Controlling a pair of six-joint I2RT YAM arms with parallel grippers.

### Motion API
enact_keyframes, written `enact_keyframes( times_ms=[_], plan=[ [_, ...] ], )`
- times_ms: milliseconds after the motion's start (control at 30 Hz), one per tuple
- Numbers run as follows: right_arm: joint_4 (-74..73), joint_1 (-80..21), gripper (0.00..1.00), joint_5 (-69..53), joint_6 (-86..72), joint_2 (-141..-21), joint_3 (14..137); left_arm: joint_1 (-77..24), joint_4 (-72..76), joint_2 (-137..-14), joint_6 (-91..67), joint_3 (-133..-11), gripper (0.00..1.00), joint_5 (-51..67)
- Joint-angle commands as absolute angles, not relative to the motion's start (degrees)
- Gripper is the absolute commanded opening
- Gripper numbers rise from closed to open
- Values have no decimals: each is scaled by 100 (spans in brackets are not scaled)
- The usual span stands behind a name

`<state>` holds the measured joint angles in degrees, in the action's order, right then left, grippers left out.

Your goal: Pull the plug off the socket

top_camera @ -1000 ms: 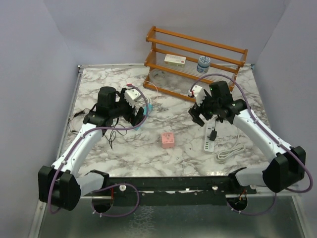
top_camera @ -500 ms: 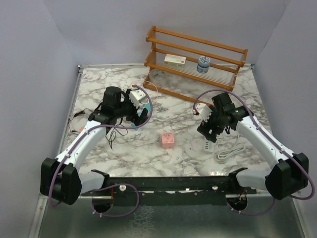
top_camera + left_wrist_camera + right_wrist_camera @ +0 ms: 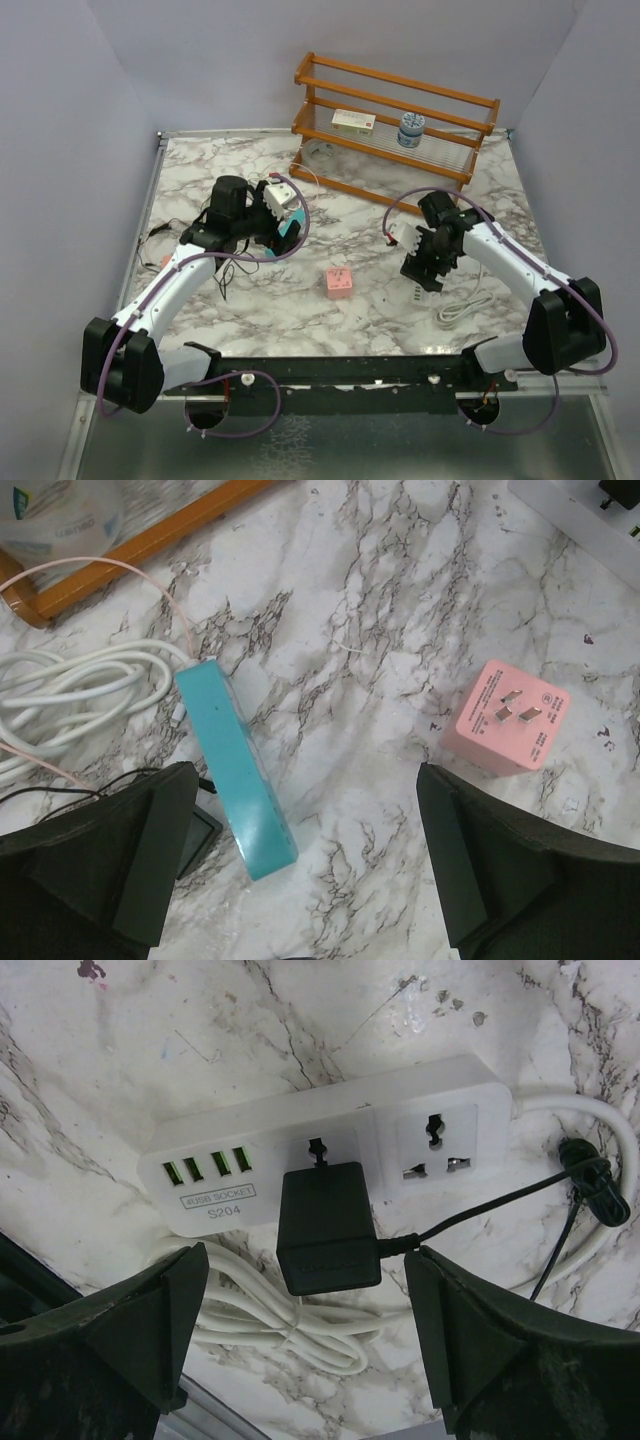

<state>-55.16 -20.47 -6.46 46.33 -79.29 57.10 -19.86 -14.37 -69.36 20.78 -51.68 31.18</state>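
Note:
A black plug (image 3: 325, 1228) sits in the middle outlet of a white power strip (image 3: 205, 1200) lying on the marble table. My right gripper (image 3: 305, 1265) is open, its two fingers standing either side of the plug, apart from it. In the top view the right gripper (image 3: 425, 268) is low over the strip (image 3: 416, 293) and hides the plug. My left gripper (image 3: 305, 860) is open and empty above the table, between a teal box (image 3: 235, 765) and a pink adapter (image 3: 505, 717); the top view shows the left gripper (image 3: 283, 235) at centre left.
The strip's white cable (image 3: 290, 1335) is coiled beside it. The plug's thin black cord (image 3: 520, 1205) runs right. A wooden rack (image 3: 395, 110) with a box and a jar stands at the back. White and black cables (image 3: 70, 695) lie by the teal box.
My right gripper has moved toward the near edge and down over the power strip. My left arm has shifted slightly right.

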Motion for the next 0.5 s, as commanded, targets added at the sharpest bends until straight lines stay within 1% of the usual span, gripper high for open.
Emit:
enact_keyframes(
  times_ms=[0, 67, 233, 267, 367, 400, 467],
  plan=[
    [-5686, -1966, 84, -569, 4896, -8144, 5863, -2030, -1433, -6859, 2188, -5107, 99, 3050],
    [-5638, -1952, 79, -637, 4892, -8238, 5856, -2039, -1437, -6862, 2198, -5106, 99, 3050],
    [-5594, -1951, 56, -814, 4786, -8536, 5893, -2077, -1461, -6863, 2254, -5143, 99, 3001],
    [-5572, -1951, 53, -863, 4747, -8569, 5905, -2089, -1478, -6880, 2291, -5160, 99, 2979],
    [-5481, -1952, 52, -969, 4528, -8606, 5965, -2173, -1564, -6975, 2399, -5312, 99, 2896],
    [-5430, -1951, 55, -997, 4404, -8594, 5983, -2216, -1616, -7025, 2427, -5385, 99, 2871],
    [-5330, -1951, 65, -1088, 4145, -8573, 6002, -2310, -1683, -7122, 2468, -5500, 99, 2824]
  ],
)
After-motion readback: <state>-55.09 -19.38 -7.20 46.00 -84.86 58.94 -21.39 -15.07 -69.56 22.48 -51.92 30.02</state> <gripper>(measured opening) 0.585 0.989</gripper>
